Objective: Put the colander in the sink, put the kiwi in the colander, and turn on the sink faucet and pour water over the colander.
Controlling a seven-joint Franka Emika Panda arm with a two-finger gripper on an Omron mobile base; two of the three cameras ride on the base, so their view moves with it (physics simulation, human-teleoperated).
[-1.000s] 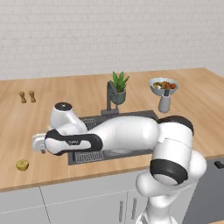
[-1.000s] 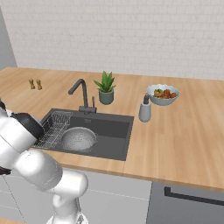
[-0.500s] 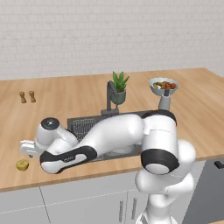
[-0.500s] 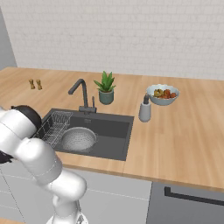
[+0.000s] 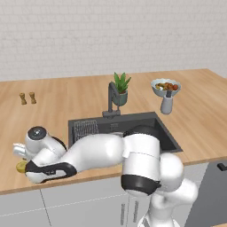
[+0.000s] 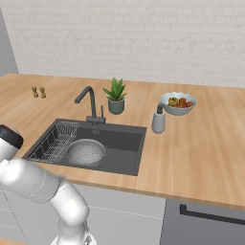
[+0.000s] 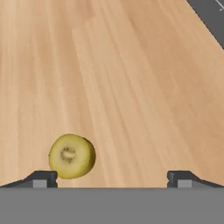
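The kiwi [image 7: 71, 155] lies on the wooden counter, close in front of my open gripper [image 7: 113, 178] and near its left fingertip [image 7: 41, 178]. From the left base view the kiwi [image 5: 21, 166] peeks out beside my hand at the counter's front left, left of the sink [image 5: 150, 126]. The grey colander [image 6: 86, 151] sits inside the sink [image 6: 129, 143] beside the wire rack [image 6: 52, 142]. The dark faucet [image 6: 87, 102] stands behind the basin, with no water running.
Behind the sink stands a potted plant [image 6: 115, 95]. A soap dispenser [image 6: 158, 119] and a white bowl of fruit [image 6: 177, 102] are to the right. Two brown shakers [image 6: 38, 91] stand at the far left. The counter's front edge runs just below my hand.
My arm has swung left and down from beside the sink to the front-left counter, bringing the hand low at the kiwi. The colander stays in the sink.
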